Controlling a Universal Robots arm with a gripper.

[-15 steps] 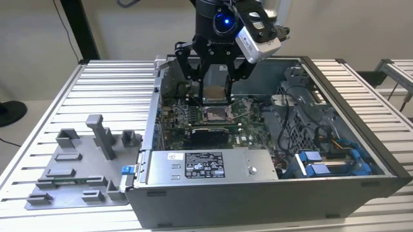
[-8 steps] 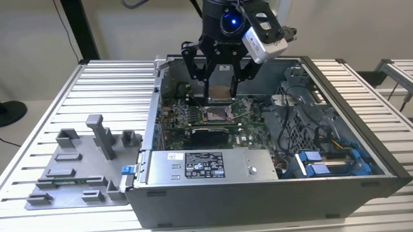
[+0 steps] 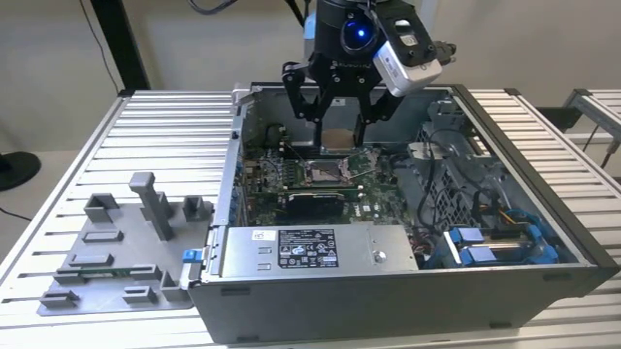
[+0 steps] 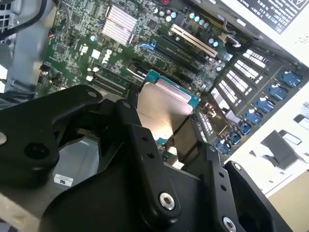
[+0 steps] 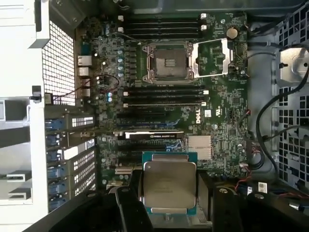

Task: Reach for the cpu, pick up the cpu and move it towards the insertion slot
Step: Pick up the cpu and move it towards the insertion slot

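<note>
At upper centre of the exterior view, the gripper [image 3: 337,138] clamps the cpu [image 3: 336,139] between narrowly set jaws, above the open computer case [image 3: 543,218]; the insertion slot [image 3: 323,171] lies just below, uncovered.

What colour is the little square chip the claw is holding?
Silvery metal top with a teal-green edge on the small flat square chip, clearest in the first wrist view.
</note>
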